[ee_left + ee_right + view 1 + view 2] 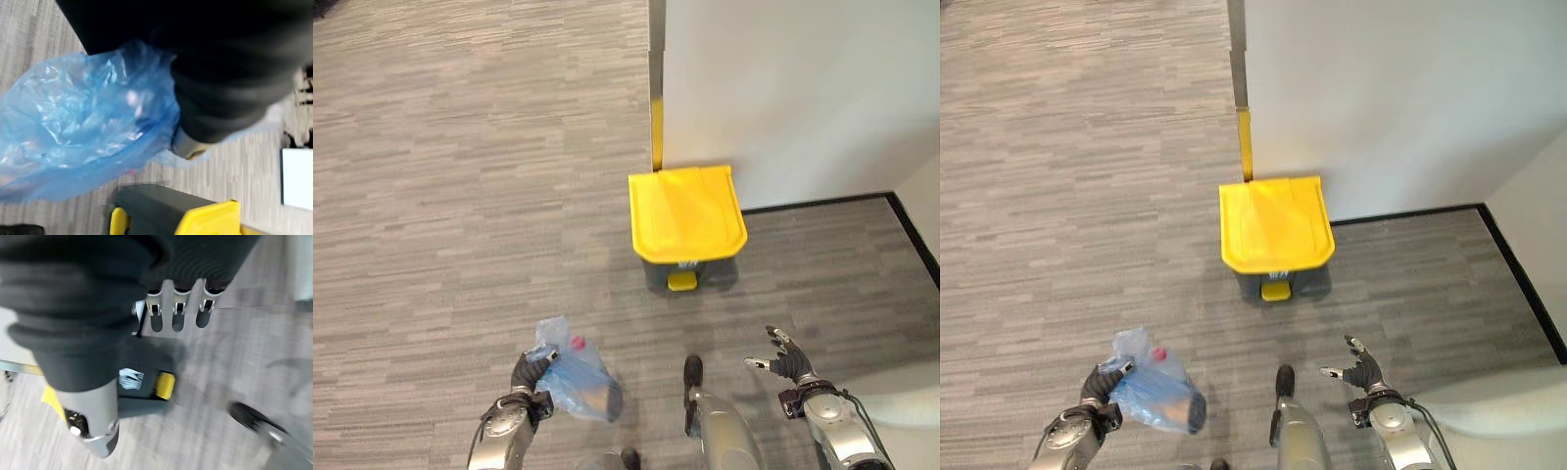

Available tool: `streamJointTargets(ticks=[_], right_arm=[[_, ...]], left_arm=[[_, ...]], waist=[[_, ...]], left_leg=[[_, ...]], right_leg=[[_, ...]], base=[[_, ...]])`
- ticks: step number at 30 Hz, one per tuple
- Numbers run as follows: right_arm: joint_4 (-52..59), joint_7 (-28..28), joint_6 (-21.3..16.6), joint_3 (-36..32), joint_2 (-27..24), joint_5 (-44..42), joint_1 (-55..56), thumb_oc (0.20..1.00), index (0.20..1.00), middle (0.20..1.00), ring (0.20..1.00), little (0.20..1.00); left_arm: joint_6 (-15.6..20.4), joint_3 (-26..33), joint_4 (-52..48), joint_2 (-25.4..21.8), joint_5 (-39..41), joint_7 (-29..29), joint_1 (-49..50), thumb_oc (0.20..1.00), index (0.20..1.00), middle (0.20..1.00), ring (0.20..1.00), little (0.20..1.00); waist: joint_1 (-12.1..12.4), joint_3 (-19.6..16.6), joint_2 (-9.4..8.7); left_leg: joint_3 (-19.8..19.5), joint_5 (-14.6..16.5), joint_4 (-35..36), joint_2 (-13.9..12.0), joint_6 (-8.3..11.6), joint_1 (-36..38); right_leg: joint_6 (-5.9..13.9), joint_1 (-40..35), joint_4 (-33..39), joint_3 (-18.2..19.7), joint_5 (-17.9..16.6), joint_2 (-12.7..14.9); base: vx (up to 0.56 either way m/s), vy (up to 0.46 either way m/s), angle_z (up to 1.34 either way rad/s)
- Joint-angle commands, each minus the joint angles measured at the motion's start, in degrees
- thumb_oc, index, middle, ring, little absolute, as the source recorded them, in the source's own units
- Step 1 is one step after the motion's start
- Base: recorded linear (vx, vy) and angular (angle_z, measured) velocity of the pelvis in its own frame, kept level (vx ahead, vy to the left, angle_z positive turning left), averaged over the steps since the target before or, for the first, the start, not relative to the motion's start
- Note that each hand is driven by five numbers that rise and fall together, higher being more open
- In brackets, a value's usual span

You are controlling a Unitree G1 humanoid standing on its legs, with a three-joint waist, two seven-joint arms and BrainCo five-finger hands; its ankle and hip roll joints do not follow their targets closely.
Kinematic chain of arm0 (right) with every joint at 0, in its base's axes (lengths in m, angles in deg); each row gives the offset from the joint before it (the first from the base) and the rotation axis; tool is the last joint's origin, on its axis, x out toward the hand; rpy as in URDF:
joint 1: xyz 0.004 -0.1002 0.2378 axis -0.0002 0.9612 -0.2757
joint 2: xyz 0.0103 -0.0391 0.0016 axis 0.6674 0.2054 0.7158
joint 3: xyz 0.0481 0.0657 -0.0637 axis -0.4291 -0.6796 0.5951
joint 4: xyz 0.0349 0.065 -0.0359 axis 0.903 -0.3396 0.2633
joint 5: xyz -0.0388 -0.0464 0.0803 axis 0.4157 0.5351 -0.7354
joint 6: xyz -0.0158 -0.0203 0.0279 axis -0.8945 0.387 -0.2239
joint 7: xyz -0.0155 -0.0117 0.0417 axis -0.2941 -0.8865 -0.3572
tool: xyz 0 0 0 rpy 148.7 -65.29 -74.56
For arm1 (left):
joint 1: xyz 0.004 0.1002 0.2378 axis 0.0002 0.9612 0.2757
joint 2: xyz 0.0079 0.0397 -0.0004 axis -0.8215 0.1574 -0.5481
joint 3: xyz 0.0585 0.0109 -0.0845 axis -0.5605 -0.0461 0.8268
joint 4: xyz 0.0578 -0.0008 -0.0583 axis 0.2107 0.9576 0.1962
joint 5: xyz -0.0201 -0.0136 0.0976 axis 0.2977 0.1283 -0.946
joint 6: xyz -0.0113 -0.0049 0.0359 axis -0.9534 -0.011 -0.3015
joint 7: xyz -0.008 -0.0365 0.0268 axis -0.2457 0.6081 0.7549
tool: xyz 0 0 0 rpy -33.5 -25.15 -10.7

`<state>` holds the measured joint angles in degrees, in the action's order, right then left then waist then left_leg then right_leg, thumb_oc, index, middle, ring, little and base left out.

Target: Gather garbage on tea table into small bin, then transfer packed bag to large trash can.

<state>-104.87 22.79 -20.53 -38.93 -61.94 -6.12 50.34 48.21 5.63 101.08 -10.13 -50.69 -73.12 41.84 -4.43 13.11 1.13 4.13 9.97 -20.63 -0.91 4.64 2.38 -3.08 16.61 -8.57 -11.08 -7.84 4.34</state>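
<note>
Bag (573,377) — blue plastic — gripped in left hand (530,370); right hand (787,359) spread, near yellow-lidded bin (686,212).

Bag (576,380) in my left hand (530,370): translucent blue (one red speck inside). Trash can (686,211): yellow lid, dark grey body, yellow pedal. Carpet (460,196) streaked grey.

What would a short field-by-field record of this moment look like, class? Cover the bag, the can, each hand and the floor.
bag: blue plastic bag, packed, hanging above the floor
held by: left hand, fingers curled round the bag's gathered top
right hand: right hand, open, holding nothing
large can: grey trash can with a yellow lid, lid closed
pedal: yellow pedal at the can's front base
can position: against the white wall, ahead of both hands
floor: grey carpet
</note>
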Motion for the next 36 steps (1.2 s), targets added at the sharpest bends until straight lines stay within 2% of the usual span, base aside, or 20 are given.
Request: streamJointTargets(ticks=[1, 2, 4, 6, 8, 9, 12, 20, 26, 28, 30, 31, 32, 33, 34, 35, 36], right_arm=[[2.03, -1.19, -2.21, -1.54, -1.71, -2.38, 1.25, 1.0, 1.0, 1.0, 1.0, 1.0], [1.56, -1.47, -2.3, -1.63, -2.04, -2.66, 1.02, 1.0, 1.0, 1.0, 1.0, 1.0], [1.13, -1.74, -2.14, -2.23, -2.48, -2.76, 1.12, 1.0, 1.0, 1.0, 1.0, 1.0], [0.73, -2.18, -2.18, -2.57, -2.4, -3.1, 0.97, 1.0, 1.0, 1.0, 1.0, 1.0], [0.73, -2.08, -2.1, -2.61, -2.18, -3.06, 1.2, 1.0, 1.0, 1.0, 1.0, 1.0], [0.62, -1.53, -1.67, -2.83, -1.95, -2.4, 1.44, 1.0, 1.0, 1.0, 1.0, 1.0], [0.52, -1.25, -1.2, -2.29, -0.88, -1.67, 1.33, 1.0, 1.0, 1.0, 1.0, 1.0], [0.12, 0.29, -0.9, -0.17, 1.24, -0.96, 0.27, 1.0, 1.0, 1.0, 1.0, 1.0], [0.92, 0.29, -0.82, 0.06, 0.58, -0.47, 1.21, 1.0, 1.0, 1.0, 1.0, 1.0], [0.46, -0.13, -0.91, -0.42, 0.04, -0.44, 1.88, 1.0, 1.0, 1.0, 1.0, 1.0], [0.42, -0.57, -1.25, -1.18, -0.22, -1.25, 2.6, 1.0, 1.0, 1.0, 1.0, 1.0], [-0.21, -1.12, -1.31, -2.55, -0.46, -2.21, 3.44, 1.0, 1.0, 1.0, 1.0, 1.0], [-0.4, -1.44, -1.27, -2.7, -0.53, -2.32, 3.41, 1.0, 1.0, 1.0, 1.0, 1.0], [-0.45, -1.79, -1.17, -2.91, -0.59, -2.71, 3.28, 1.0, 1.0, 1.0, 1.0, 1.0], [-0.54, -1.67, -1.09, -2.83, -0.46, -2.34, 3.02, 1.0, 1.0, 1.0, 1.0, 1.0], [-0.51, -1.74, -1.02, -2.5, -0.29, -2.01, 2.9, 1.0, 1.0, 1.0, 1.0, 1.0], [-0.78, -1.58, -0.94, -2.46, -0.07, -1.91, 2.76, 1.0, 1.0, 1.0, 1.0, 1.0]], left_arm=[[2.85, 1.6, -4.09, -4.95, 0.34, -0.4, -1.0, 0.2, 0.2, 0.2, 0.2, 0.2], [2.85, 1.21, -3.89, -4.64, 0.55, -0.31, -1.46, 0.2, 0.2, 0.2, 0.2, 0.2], [2.73, 0.97, -3.51, -4.51, 0.36, -0.26, -1.93, 0.2, 0.2, 0.2, 0.2, 0.2], [2.77, 0.81, -3.68, -4.48, 0.32, -0.25, -1.91, 0.2, 0.2, 0.2, 0.2, 0.2], [2.63, 0.87, -3.66, -4.45, 0.22, -0.27, -1.54, 0.2, 0.2, 0.2, 0.2, 0.2], [2.45, 1.05, -4.3, -4.17, -0.24, -0.65, -0.33, 0.2, 0.2, 0.2, 0.2, 0.2], [2.4, 1.04, -4.29, -4.54, -1.01, -0.87, -0.23, 0.2, 0.2, 0.2, 0.2, 0.2], [2.23, 2.49, -3.77, -6.45, -1.78, -0.61, 0.36, 0.2, 0.2, 0.2, 0.2, 0.2], [2.11, 2.55, -4.26, -6.23, -1.46, -0.07, 1.08, 0.2, 0.2, 0.2, 0.2, 0.2], [1.87, 2.78, -4.4, -5.89, -1.13, -0.12, 1.45, 0.2, 0.2, 0.2, 0.2, 0.2], [1.74, 2.68, -4.11, -5.67, -1.1, 0.02, 1.36, 0.2, 0.2, 0.2, 0.2, 0.2], [1.57, 2.25, -3.76, -5.02, -0.64, -0.23, 1.14, 0.2, 0.2, 0.2, 0.2, 0.2], [1.5, 2.03, -3.81, -4.89, -0.62, -0.25, 1.03, 0.2, 0.2, 0.2, 0.2, 0.2], [1.25, 1.61, -3.51, -4.88, -0.95, -0.29, 0.65, 0.2, 0.2, 0.2, 0.2, 0.2], [1.25, 1.87, -3.06, -4.78, -1.39, -0.58, 0.95, 0.2, 0.2, 0.2, 0.2, 0.2], [1.29, 1.56, -3.19, -4.72, -1.75, -0.54, 1.13, 0.2, 0.2, 0.2, 0.2, 0.2], [1.22, 1.46, -3.09, -4.76, -1.77, -0.68, 1.08, 0.2, 0.2, 0.2, 0.2, 0.2]], waist=[[-1.93, -2.01, -2.53], [-1.88, -2.04, -3.18], [-2.21, -2.23, -3.84], [-1.26, -1.75, -4.33], [-0.79, -1.54, -4.16], [-0.55, -1.34, -3.51], [-0.6, -1.61, -3.58], [1.14, -2.28, -4.17], [0.85, -3.03, -4.34], [0.45, -3.5, -4.89], [0.03, -3.78, -5.12], [-0.69, -3.92, -5.52], [-0.96, -3.86, -5.58], [-0.83, -3.43, -5.52], [-0.73, -3.52, -4.86], [-0.52, -3.26, -4.85], [-0.73, -3.36, -4.84]], left_leg=[[0.01, -4.72, 1.21, -2.35, 0.09, -1.19], [-0.09, -3.4, 2.21, -1.52, -0.83, -3.63], [2.1, -1.84, 5.32, -2.38, -1.07, -5.8], [3.41, -3.65, 8.24, -3.33, -0.21, -10.02], [3.2, -4.3, 9.34, -3.15, -0.3, -10.11], [2.68, -3.93, 11.9, -2.61, -0.4, -8.57], [1.39, -4.07, 13.42, -0.33, -1.75, -8.02], [3.72, -2.91, 15.38, 1.32, -4.57, -4.89], [3.45, -2.96, 15.86, 0.0, -3.77, -3.1], [3.02, -3.32, 14.92, -1.31, -2.33, -3.05], [2.66, -3.9, 13.53, -2.18, -1.35, -3.4], [3.46, -5.33, 10.64, -3.33, -0.52, -4.86], [4.46, -5.55, 10.53, -3.55, -0.69, -5.74], [7.18, -6.23, 11.23, -3.19, -1.35, -8.18], [7.35, -5.87, 13.97, -2.57, -1.42, -7.23], [5.38, -5.67, 14.16, -1.3, -1.85, -7.58], [5.19, -5.65, 14.75, -1.06, -1.91, -7.42]], right_leg=[[7.36, -2.58, 2.63, 0.3, 7.26, 2.06], [7.46, -3.9, 3.42, 0.76, 7.89, 2.26], [7.91, -5.22, 4.44, 0.61, 8.27, 3.29], [8.24, -7.66, 5.81, 1.15, 8.36, 4.08], [8.25, -8.42, 5.84, 1.19, 8.47, 3.86], [8.74, -9.1, 5.26, 2.04, 8.85, 3.62], [9.33, -8.57, 4.3, 3.88, 8.09, 4.19], [10.86, -8.17, 2.58, 6.96, 7.74, 4.54], [10.05, -8.65, 1.97, 7.54, 9.31, 3.22], [9.03, -9.73, 3.4, 7.63, 9.91, 2.01], [8.39, -10.97, 4.7, 6.96, 10.1, 1.21], [7.58, -13.04, 6.57, 5.16, 10.63, 0.99], [7.51, -13.45, 6.86, 4.21, 10.8, 1.35], [7.51, -13.81, 6.96, 2.96, 10.84, 1.74], [7.82, -13.47, 6.42, 2.99, 11.2, 1.3], [8.13, -13.09, 5.72, 3.57, 11.25, 1.22], [8.26, -12.86, 5.55, 3.67, 11.03, 1.24]], base=[[0.25, -0.108, -0.08], [0.19, -0.05, -0.12], [0.17, 0.044, -0.11], [0.14, 0.118, 0.0], [0.09, 0.129, -0.07], [0.15, 0.228, -0.18], [0.09, 0.21, -0.16], [0.08, 0.081, -0.25], [0.1, -0.12, -0.02], [0.09, -0.216, 0.02], [0.1, -0.25, 0.45], [0.07, -0.216, 0.63], [0.02, -0.147, 1.0], [-0.01, 0.058, 1.27], [0.03, 0.117, 0.92], [0.07, 0.135, 0.07], [0.07, 0.12, -0.3]])
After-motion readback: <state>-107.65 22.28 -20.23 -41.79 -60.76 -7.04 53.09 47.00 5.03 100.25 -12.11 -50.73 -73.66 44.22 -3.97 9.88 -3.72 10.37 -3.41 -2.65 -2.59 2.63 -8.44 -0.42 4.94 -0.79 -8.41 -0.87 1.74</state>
